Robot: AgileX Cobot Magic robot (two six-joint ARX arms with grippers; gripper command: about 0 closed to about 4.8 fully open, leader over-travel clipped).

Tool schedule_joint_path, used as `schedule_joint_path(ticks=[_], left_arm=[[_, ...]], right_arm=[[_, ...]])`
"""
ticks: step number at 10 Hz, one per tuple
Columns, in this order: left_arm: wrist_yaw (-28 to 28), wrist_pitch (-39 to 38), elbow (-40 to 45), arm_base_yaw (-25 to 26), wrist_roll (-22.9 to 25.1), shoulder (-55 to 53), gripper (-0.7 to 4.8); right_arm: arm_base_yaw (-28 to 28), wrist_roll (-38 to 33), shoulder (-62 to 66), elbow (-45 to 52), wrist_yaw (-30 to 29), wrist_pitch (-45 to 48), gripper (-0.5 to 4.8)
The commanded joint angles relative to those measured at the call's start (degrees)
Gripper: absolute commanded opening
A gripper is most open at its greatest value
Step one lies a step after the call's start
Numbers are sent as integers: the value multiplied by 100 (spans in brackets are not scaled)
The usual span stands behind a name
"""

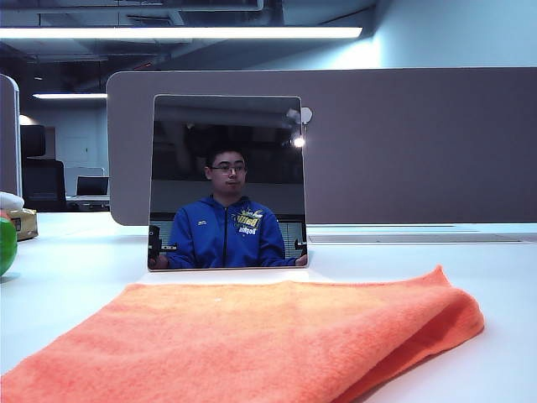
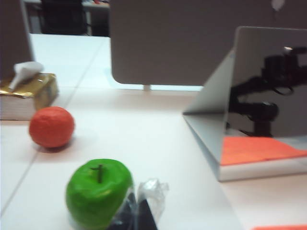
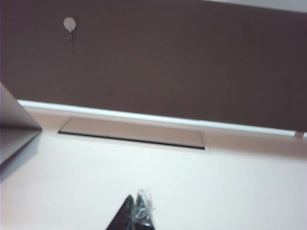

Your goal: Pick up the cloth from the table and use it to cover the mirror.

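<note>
Both claws are sitting closed and gripping nothing — the left gripper [image 2: 139, 213] is hovering low over the table [image 2: 144, 129] with a green apple [image 2: 98, 191] just beside its tip, an orange ball [image 2: 52, 126] and a tissue box [image 2: 29, 93] farther ahead on that side, and the mirror [image 2: 268, 86] standing ahead on the opposite side. The right gripper [image 3: 134, 215] is pointing at bare table toward the grey partition [image 3: 168, 57], with the mirror's edge off to one side. The cloth [image 1: 252, 336] is lying flat on the table in front of the mirror [image 1: 228, 180] — no gripper is touching it.
</note>
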State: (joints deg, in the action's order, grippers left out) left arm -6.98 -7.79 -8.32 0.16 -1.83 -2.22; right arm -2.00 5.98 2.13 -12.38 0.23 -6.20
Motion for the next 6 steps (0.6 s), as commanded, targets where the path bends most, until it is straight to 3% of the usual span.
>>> schedule_joint_path(ticks=[1, 4, 5, 6], left_arm=[[-881, -197, -914, -11, -17, -1491, -6], [-1305, -197, -1429, -13, -33, -2420, -6], [-1792, -199, -2046, -225, -138, -3589, -6], [-1790, -197, -2107, -313, -214, -3733, -6]], right_arm=[[-15, 24, 1167, -1023, -42, -874, -1], [-17, 24, 1980, -1733, -326, -1331, -1], [-20, 0, 3086, -2686, -1445, -1893, -1], [-22, -4, 3320, -2857, -1668, -2048, -1]])
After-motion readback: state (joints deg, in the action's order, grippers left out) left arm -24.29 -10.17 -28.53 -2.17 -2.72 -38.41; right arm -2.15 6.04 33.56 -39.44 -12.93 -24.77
